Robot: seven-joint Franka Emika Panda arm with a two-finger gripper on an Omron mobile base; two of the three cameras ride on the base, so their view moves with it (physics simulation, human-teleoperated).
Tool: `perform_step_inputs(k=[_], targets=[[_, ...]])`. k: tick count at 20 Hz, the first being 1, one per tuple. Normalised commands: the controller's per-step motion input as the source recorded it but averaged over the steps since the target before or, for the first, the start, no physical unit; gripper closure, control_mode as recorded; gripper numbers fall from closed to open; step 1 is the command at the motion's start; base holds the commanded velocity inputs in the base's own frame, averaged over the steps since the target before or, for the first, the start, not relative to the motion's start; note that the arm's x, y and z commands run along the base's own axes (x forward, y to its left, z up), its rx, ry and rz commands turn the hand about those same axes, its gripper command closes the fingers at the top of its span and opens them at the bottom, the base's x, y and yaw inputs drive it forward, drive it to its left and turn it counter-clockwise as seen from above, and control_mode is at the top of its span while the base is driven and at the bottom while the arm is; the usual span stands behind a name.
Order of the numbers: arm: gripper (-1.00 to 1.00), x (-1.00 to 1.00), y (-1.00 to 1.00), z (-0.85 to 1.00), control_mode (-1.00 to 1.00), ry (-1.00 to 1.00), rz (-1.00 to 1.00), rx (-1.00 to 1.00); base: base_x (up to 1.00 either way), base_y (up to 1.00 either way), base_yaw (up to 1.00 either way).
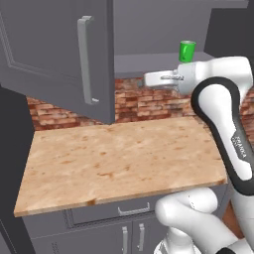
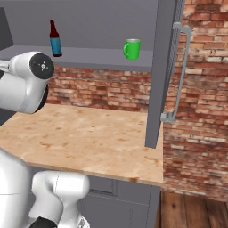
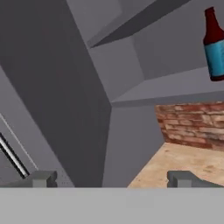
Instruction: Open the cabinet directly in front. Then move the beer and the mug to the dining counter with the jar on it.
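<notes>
The cabinet [image 1: 59, 54] stood open, both doors swung out toward the robot: the left door, with its long silver handle [image 1: 85, 59], hung over the left part of the wood counter [image 1: 119, 158], and the right door [image 2: 160, 71] stood edge-on above the counter's right end. Between the two door edges the shelf front lay clear, with open air over the middle of the counter. The beer [image 2: 55, 39] stood upright on the cabinet shelf [image 2: 89, 58] toward its left, and the mug [image 2: 132, 49] stood upright further right on the same shelf, well apart from the bottle and left of the right door. A brick wall [image 2: 102, 89] ran below the shelf behind the counter. In the hand view the gripper [image 3: 111, 179] faced the cabinet's inner left corner, with the beer [image 3: 214, 46] up at the right of that view. Its fingers [image 3: 41, 178] were spread as wide as they go, holding nothing and touching nothing, below the shelf edge.
</notes>
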Motion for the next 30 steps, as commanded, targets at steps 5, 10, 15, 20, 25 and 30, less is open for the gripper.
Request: perform_step_inputs(k=[5,10,15,20,25,30], targets=[[-1.0,0.05,0.27,-0.08,-1.0,0.01,0.04,0.01,0.0,0.0,0.0],[-1.0,0.34,0.38,-0.12,-1.0,0.0,0.05,0.0,0.0,0.0,0.0],[-1.0,0.51,0.5,-0.15,-1.0,0.0,0.19,0.02,0.0,0.0,0.0],[-1.0,0.11,1.0,-0.14,-1.0,0.0,0.22,-0.05,0.0,0.0,0.0],[-1.0,-0.25,1.0,-0.08,-1.0,-0.06,0.11,-0.16,0.0,0.0,0.0],[-1.0,-0.02,1.0,-0.35,-1.0,-0.06,0.02,-0.16,0.0,0.0,0.0]])
